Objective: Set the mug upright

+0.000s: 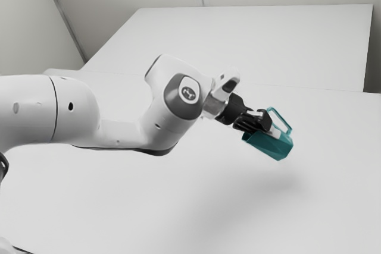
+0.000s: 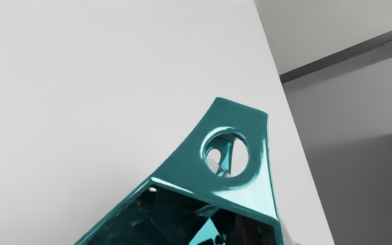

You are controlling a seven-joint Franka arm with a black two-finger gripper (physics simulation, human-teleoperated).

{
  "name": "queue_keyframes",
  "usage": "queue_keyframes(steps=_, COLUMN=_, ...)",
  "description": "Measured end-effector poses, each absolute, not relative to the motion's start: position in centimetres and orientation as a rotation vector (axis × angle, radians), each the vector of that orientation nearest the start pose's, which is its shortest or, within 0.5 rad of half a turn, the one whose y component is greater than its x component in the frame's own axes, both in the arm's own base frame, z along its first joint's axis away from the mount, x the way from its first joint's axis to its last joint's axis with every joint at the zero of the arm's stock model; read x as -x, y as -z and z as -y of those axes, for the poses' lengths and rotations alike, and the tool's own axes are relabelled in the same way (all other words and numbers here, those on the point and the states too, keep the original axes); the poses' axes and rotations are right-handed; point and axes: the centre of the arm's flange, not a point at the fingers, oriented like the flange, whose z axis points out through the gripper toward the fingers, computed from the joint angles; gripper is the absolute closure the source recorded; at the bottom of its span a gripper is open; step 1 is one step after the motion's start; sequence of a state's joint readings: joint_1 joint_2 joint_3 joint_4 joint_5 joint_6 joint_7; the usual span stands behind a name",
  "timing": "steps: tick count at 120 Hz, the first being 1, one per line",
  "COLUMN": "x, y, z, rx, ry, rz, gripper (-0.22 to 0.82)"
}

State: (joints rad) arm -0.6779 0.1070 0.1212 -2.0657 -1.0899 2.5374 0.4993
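**Teal mug held tilted above tbl.**

Mug: glossy, faceted, off the table, mouth twd gripper; handle w/ round hole, on side away from table. Gripper above table too, clamped on mug; exact finger gap: can't tell.

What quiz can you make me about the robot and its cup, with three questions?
1. Fill in the blank: the mug is colored blue-____.
2. True or false: the mug is standing straight up.
3. What is holding the mug?
A. a shelf
B. the gripper
C. a string

Key: 1. green; 2. false, it is tilted; 3. B.
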Motion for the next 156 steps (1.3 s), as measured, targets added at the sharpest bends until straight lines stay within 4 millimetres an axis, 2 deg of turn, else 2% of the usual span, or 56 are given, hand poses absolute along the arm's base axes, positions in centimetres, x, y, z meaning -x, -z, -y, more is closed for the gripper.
queue_keyframes(steps=12, x=-53.4, y=-43.2, z=26.0, rx=-2.397, ry=-0.465, rz=0.271, gripper=0.75)
queue_keyframes(steps=28, x=-55.9, y=-44.9, z=20.1, rx=-2.521, ry=-0.574, rz=0.339, gripper=0.76)
queue_keyframes(steps=45, x=-57.9, y=-45.5, z=13.9, rx=-2.698, ry=-0.646, rz=0.450, gripper=0.77)
queue_keyframes(steps=55, x=-58.4, y=-45.4, z=11.2, rx=-2.792, ry=-0.651, rz=0.524, gripper=0.78)
queue_keyframes(steps=67, x=-58.5, y=-45.0, z=10.1, rx=-2.882, ry=-0.601, rz=0.647, gripper=0.78)
queue_keyframes(steps=89, x=-57.9, y=-43.1, z=9.6, rx=-2.996, ry=-0.424, rz=0.803, gripper=0.78)
queue_keyframes(steps=111, x=-57.7, y=-40.1, z=6.1, rx=-3.077, ry=-0.248, rz=0.739, gripper=0.79)
queue_keyframes(steps=126, x=-57.7, y=-37.9, z=4.5, rx=-3.105, ry=-0.155, rz=0.679, gripper=0.79)
queue_keyframes(steps=145, x=-57.7, y=-35.6, z=3.8, rx=-3.119, ry=-0.078, rz=0.627, gripper=0.79)
queue_keyframes(steps=156, x=-57.8, y=-35.1, z=4.0, rx=-3.119, ry=-0.072, rz=0.609, gripper=0.79)
